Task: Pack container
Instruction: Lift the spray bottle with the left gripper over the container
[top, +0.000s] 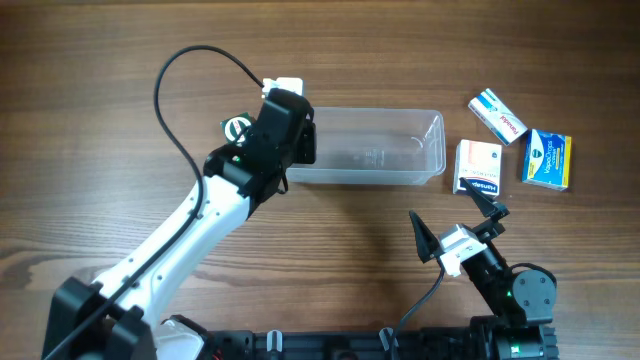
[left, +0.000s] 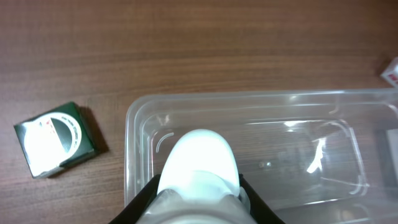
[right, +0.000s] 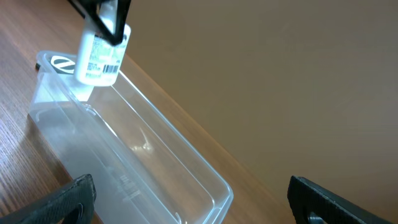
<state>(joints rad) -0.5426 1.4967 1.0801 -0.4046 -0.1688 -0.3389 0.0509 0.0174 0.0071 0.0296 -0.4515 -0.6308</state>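
The clear plastic container (top: 385, 176) lies lengthwise in the middle of the table and looks empty. My left gripper (top: 290, 122) hangs over its left end, shut on a white bottle (left: 199, 158) with a barcode label. The bottle is held upright just above the container's left end (left: 132, 130). The right wrist view shows the bottle (right: 99, 55) in the black fingers over the container's far end (right: 211, 186). My right gripper (top: 455, 225) is open and empty, in front of the container's right end.
A dark green box (top: 237, 127) lies on the table left of the container, also in the left wrist view (left: 53, 138). Three small medicine boxes lie right of the container: white-blue (top: 498, 113), white-orange (top: 478, 166), blue-yellow (top: 547, 159).
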